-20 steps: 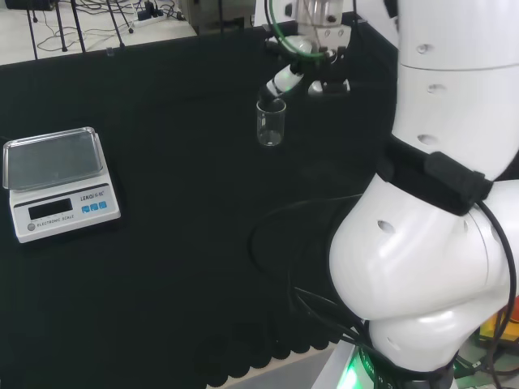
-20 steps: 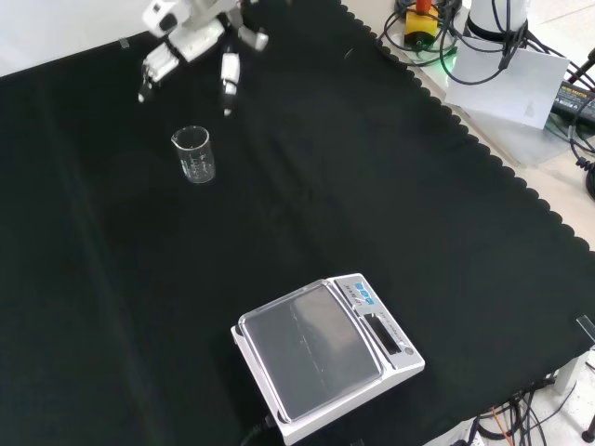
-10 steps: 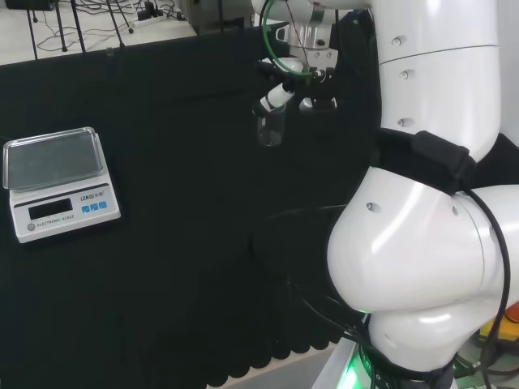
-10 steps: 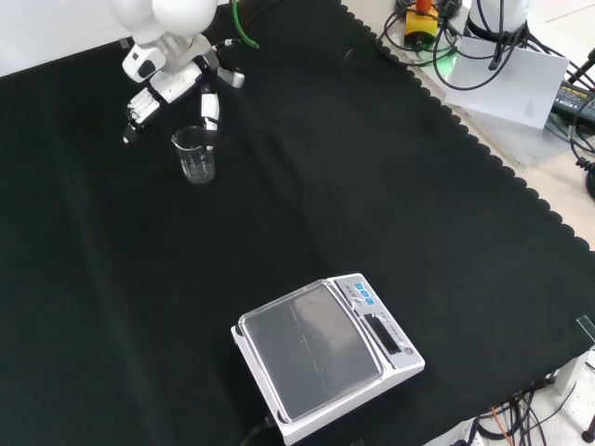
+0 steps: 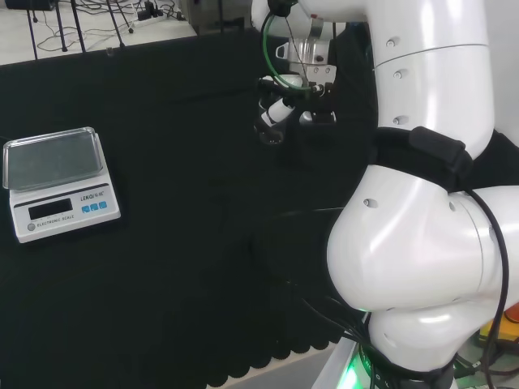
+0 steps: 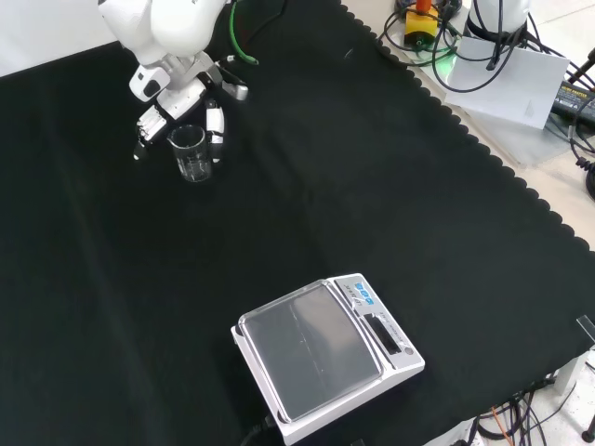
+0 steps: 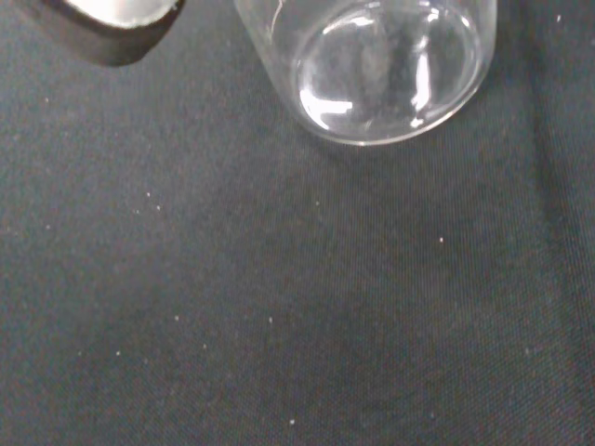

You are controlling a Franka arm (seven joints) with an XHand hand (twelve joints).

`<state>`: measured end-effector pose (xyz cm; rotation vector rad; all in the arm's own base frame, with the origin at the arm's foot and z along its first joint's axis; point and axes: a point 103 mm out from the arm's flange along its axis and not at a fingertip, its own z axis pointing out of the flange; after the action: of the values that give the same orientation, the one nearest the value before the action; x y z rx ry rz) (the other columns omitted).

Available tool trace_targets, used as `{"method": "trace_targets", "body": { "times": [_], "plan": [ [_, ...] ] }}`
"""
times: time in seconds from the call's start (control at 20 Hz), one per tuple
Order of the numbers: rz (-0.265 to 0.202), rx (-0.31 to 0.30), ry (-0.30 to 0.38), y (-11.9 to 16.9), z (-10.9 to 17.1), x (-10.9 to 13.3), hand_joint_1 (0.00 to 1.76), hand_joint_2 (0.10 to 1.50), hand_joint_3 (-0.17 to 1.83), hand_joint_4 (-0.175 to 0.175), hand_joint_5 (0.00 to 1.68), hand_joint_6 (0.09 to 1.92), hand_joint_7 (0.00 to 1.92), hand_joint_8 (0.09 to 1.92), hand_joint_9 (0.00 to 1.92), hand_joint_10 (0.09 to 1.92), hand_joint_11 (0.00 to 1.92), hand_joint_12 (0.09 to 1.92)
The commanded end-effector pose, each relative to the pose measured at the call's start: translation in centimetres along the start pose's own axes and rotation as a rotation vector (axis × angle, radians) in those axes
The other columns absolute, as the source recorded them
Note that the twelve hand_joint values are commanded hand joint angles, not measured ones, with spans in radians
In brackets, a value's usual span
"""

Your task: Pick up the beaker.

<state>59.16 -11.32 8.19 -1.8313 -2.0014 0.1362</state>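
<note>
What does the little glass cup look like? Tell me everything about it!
The beaker is a small cup of clear glass with faint white marks on its side. It looks empty and stands upright on the black cloth, far from the scale. The hand has its fingers on both sides of it, close by; whether they touch it is unclear.

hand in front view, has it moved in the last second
Yes. The hand has come down toward the beaker, which stands on the cloth; fingers now flank its rim.
</note>
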Motion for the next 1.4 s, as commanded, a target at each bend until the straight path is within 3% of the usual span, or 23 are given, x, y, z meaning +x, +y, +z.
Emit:
{"method": "trace_targets", "body": {
  "times": [0.05, 0.2, 0.35, 0.5, 0.55, 0.6, 0.7, 0.8, 0.9, 1.0, 1.4],
  "plan": [
    [0.003, -0.004, 0.005, 0.0, 0.6, 0.1, 0.76, 0.79, 0.16, 0.032, 0.01, 0.09, 0.01, 0.63, 0.08, 0.88, 0.0, 1.14],
    [0.007, -0.003, 0.018, 0.2, 1.0, 0.0, 0.86, 0.79, 0.28, 0.029, 0.12, 0.09, 0.1, 0.77, 0.26, 0.88, 0.08, 1.41],
    [0.003, -0.013, 0.025, 0.4, 1.2, 0.0, 0.98, 0.72, 0.56, 0.017, 0.31, 0.11, 0.25, 0.88, 0.51, 0.85, 0.4, 1.38],
    [-0.006, -0.028, 0.04, 0.4, 1.3, 0.0, 1.07, 0.72, 0.7, -0.003, 0.33, 0.98, 0.42, 1.03, 0.71, 0.89, 0.71, 1.26],
    [-0.008, -0.026, 0.045, 0.5, 1.3, 0.0, 1.1, 0.73, 0.72, -0.019, 0.36, 1.18, 0.45, 1.12, 0.75, 0.96, 0.8, 1.22],
    [-0.01, -0.029, 0.049, 0.5, 1.3, 0.0, 1.13, 0.75, 0.73, -0.043, 0.4, 1.31, 0.48, 1.23, 0.78, 1.05, 0.88, 1.17],
    [-0.015, -0.036, 0.061, 0.5, 1.2, 0.0, 1.1, 0.95, 0.54, -0.132, 0.6, 1.44, 0.52, 1.42, 0.81, 1.21, 1.02, 1.09],
    [-0.021, -0.037, 0.062, 0.5, 1.0, 0.0, 1.08, 1.04, 0.43, -0.165, 0.68, 1.47, 0.55, 1.54, 0.84, 1.3, 1.09, 1.03],
    [-0.025, -0.042, 0.07, 0.4, 0.6, 0.1, 1.1, 1.09, 0.4, -0.04, 0.68, 1.52, 0.63, 1.56, 0.85, 1.36, 1.11, 1.01],
    [-0.032, -0.054, 0.077, 0.3, -0.3, 0.3, 1.11, 1.1, 0.4, 0.013, 0.67, 1.55, 0.67, 1.56, 0.86, 1.38, 1.11, 1.01],
    [-0.082, -0.147, 0.047, -0.9, -6.8, 1.8, 1.12, 1.09, 0.43, 0.029, 0.66, 1.57, 0.68, 1.58, 0.87, 1.41, 1.09, 1.04]
  ]
}}
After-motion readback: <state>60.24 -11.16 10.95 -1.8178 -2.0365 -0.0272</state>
